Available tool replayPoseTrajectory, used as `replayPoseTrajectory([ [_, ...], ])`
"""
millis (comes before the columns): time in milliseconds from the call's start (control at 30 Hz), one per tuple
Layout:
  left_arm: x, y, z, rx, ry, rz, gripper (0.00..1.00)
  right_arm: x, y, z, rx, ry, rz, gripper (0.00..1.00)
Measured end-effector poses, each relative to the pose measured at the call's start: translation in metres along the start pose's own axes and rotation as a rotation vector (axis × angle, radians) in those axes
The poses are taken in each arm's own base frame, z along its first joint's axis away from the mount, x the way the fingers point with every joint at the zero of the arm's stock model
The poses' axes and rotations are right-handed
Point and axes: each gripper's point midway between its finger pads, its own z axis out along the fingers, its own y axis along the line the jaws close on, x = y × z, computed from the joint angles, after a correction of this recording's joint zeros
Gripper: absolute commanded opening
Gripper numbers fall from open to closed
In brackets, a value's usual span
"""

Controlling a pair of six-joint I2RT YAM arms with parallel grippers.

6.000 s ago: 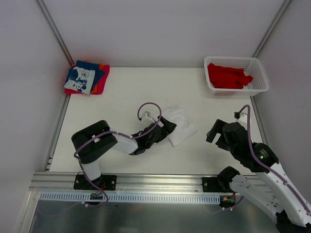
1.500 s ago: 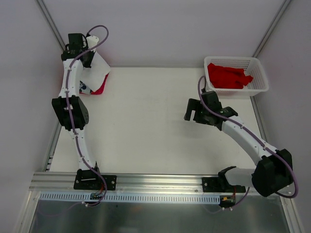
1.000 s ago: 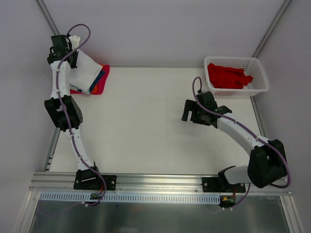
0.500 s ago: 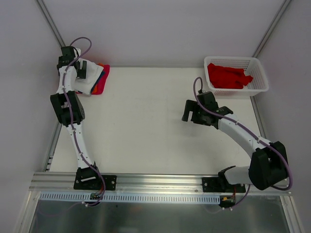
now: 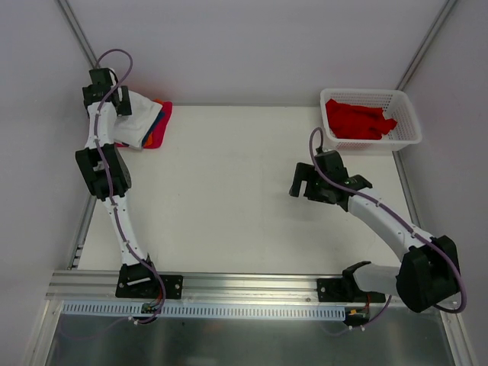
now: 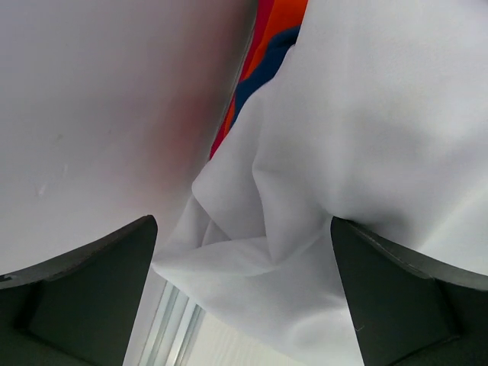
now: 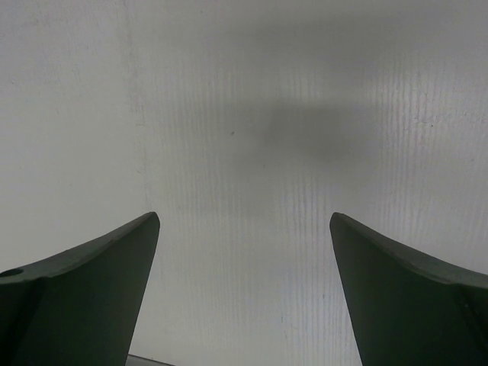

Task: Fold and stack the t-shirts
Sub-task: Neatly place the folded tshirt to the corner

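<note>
Mid-right, the right end effector (image 5: pixel 299 181) hovers released over the desk (image 5: pixel 229 191), holding nothing. Farther off, upper left, the left end effector (image 6: pixel 244 229) is spread wide above the white t-shirt (image 5: pixel 137 118), which lies rumpled on the folded stack (image 5: pixel 158 126). It should probably lift straight up so no cloth snags. Red t-shirts (image 5: pixel 358 120) wait in the basket (image 5: pixel 370 93), upper right. Nothing appears to block the way to them.

A plain white t-shirt (image 5: pixel 137 122), loosely folded and creased, lies draped over a folded stack (image 5: pixel 158 122) that shows orange, red and blue edges at the far left corner of the worktop (image 5: pixel 229 191). Crumpled bright red t-shirts (image 5: pixel 357 120) fill a white lattice basket (image 5: pixel 408 114) at far right.
</note>
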Motion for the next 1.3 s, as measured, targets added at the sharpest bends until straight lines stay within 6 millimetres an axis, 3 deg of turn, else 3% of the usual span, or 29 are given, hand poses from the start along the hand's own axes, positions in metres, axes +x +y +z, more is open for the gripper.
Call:
replayPoseTrajectory([
  [133, -0.031, -0.009, -0.026, 0.053, -0.083, -0.044, 0.99, 0.001, 0.0, -0.008, -0.013, -0.022, 0.005, 0.99],
  [200, -0.056, -0.015, -0.048, 0.076, -0.155, -0.059, 0.99, 0.002, -0.002, -0.013, -0.022, -0.038, 0.009, 0.99],
  [400, -0.121, -0.056, -0.118, 0.192, -0.366, -0.047, 0.99, 0.013, -0.011, -0.032, -0.039, -0.088, 0.032, 1.0],
  [533, -0.143, -0.08, -0.144, 0.221, -0.451, -0.024, 0.99, 0.021, -0.017, -0.042, -0.041, -0.108, 0.046, 1.0],
  [667, -0.13, -0.087, -0.132, 0.205, -0.419, -0.005, 0.99, 0.02, -0.019, -0.051, -0.047, -0.137, 0.049, 0.99],
  [1100, -0.075, -0.099, -0.038, 0.134, -0.282, 0.012, 0.99, 0.032, -0.029, -0.06, -0.04, -0.157, 0.062, 1.0],
  [1300, -0.07, -0.096, -0.017, 0.115, -0.286, -0.006, 0.99, 0.034, -0.032, -0.064, -0.045, -0.173, 0.067, 0.99],
])
